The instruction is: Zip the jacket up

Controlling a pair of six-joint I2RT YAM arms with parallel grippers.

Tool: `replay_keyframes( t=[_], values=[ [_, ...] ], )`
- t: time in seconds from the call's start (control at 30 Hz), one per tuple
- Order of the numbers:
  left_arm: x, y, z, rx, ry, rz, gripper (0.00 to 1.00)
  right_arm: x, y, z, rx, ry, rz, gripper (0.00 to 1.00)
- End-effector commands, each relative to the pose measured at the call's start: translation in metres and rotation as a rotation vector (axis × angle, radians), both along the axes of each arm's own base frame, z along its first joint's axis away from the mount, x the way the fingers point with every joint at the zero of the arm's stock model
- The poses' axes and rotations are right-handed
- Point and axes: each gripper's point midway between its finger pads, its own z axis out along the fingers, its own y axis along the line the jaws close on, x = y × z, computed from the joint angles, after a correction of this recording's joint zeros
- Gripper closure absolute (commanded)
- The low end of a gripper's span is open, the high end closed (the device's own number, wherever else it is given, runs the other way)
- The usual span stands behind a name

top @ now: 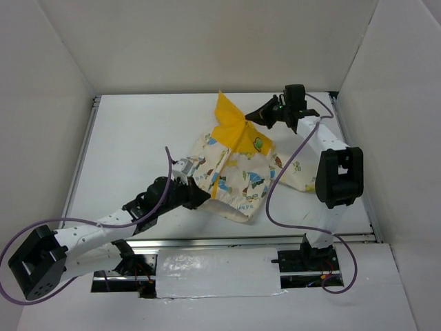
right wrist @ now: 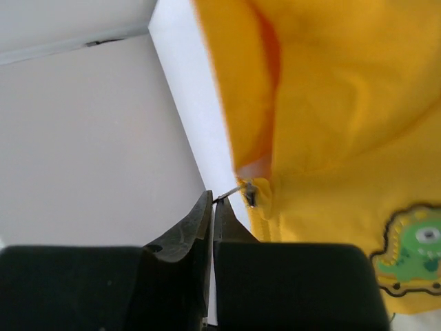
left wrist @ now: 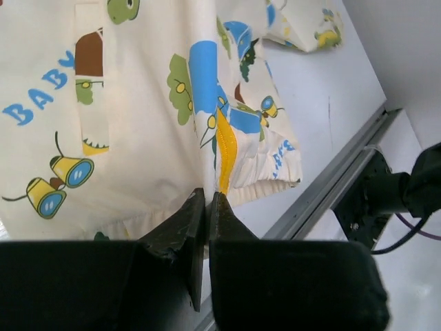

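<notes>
Right claw (right wrist: 210, 201): jaws together, clamped on thin metal zipper pull (right wrist: 233, 195). Slider (right wrist: 250, 193) sits at collar, under yellow hood (right wrist: 331, 69).

Left claw (left wrist: 207, 207): jaws together, apparently pinching hem (left wrist: 262, 189) at foot of yellow zipper strip (left wrist: 226, 155).

Jacket (top: 238, 176) lies flat mid-counter (top: 138, 138), slightly toward right edge, hood pointing to far edge.

Judgement: zip run looks essentially complete; left to do, any last travel, then release.

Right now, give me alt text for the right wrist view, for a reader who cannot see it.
Closed black jaws pinch the small metal zipper pull at the top of the yellow front of the jacket, beside a strip of white table. A green cartoon patch shows at lower right.
</notes>
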Motion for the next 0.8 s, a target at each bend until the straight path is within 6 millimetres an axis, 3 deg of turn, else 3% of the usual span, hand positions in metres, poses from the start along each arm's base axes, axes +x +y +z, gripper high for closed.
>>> replay_keyframes(
  t=[0.0,0.1,0.17,0.2,0.23,0.27,0.3,0.33,0.37,0.4,0.43,0.47,0.5,0.53,0.57,0.6,0.63,0.67,0.7,0.73,0.77],
  values=[
    [-0.039,0.013,-0.053,0.163,0.183,-0.083,1.00,0.070,-0.071,0.148,-0.135,-0.512,-0.243,1.00],
    [-0.022,0.010,-0.051,0.180,0.193,-0.009,1.00,0.070,-0.052,0.150,-0.147,-0.505,-0.123,1.00],
    [-0.011,0.011,-0.051,0.212,0.219,0.054,0.85,0.070,-0.048,0.145,-0.169,-0.504,-0.091,0.95],
    [-0.005,0.015,-0.052,0.224,0.234,0.113,0.73,0.067,-0.047,0.140,-0.180,-0.489,-0.096,0.82],
    [0.003,0.013,-0.041,0.218,0.231,0.149,0.37,0.065,-0.049,0.142,-0.192,-0.493,-0.108,0.66],
    [0.006,0.029,-0.047,0.284,0.257,0.228,0.19,0.058,-0.052,0.151,-0.198,-0.514,-0.118,0.34],
    [0.009,0.033,-0.040,0.289,0.246,0.254,0.01,0.055,-0.052,0.158,-0.212,-0.531,-0.112,0.20],
    [0.017,0.034,-0.023,0.278,0.221,0.285,0.01,0.049,-0.052,0.168,-0.221,-0.552,-0.105,0.20],
    [0.019,0.048,-0.020,0.323,0.216,0.346,0.01,0.034,-0.051,0.188,-0.227,-0.579,-0.093,0.20],
    [0.026,0.050,0.006,0.289,0.176,0.381,0.01,0.024,-0.045,0.196,-0.254,-0.603,-0.068,0.20],
    [0.030,0.058,0.016,0.293,0.158,0.420,0.01,0.013,-0.042,0.205,-0.281,-0.624,-0.059,0.19],
    [0.034,0.077,0.023,0.336,0.143,0.503,0.01,-0.012,-0.039,0.220,-0.310,-0.638,-0.047,0.19],
    [0.044,0.087,0.050,0.300,0.114,0.565,0.01,-0.025,-0.030,0.222,-0.392,-0.665,-0.034,0.18],
    [0.050,0.100,0.059,0.304,0.111,0.616,0.01,-0.040,-0.028,0.228,-0.441,-0.681,-0.029,0.00],
    [0.050,0.115,0.063,0.340,0.125,0.649,0.01,-0.071,-0.028,0.232,-0.483,-0.683,-0.021,0.00],
    [0.055,0.127,0.070,0.339,0.132,0.680,0.01,-0.083,-0.033,0.230,-0.565,-0.694,-0.033,0.00],
    [0.069,0.151,0.089,0.309,0.132,0.762,0.01,-0.103,-0.023,0.229,-0.585,-0.708,-0.003,0.00],
    [0.072,0.164,0.098,0.312,0.129,0.789,0.01,-0.136,-0.028,0.224,-0.602,-0.710,0.008,0.00],
    [0.075,0.192,0.116,0.304,0.126,0.872,0.01,-0.148,-0.034,0.217,-0.631,-0.702,-0.004,0.00],
    [0.076,0.206,0.124,0.307,0.117,0.918,0.01,-0.182,-0.039,0.232,-0.605,-0.762,-0.013,0.00],
    [0.073,0.220,0.137,0.314,0.090,0.954,0.01,-0.194,-0.041,0.204,-0.613,-0.715,0.014,0.00]
  ],
)
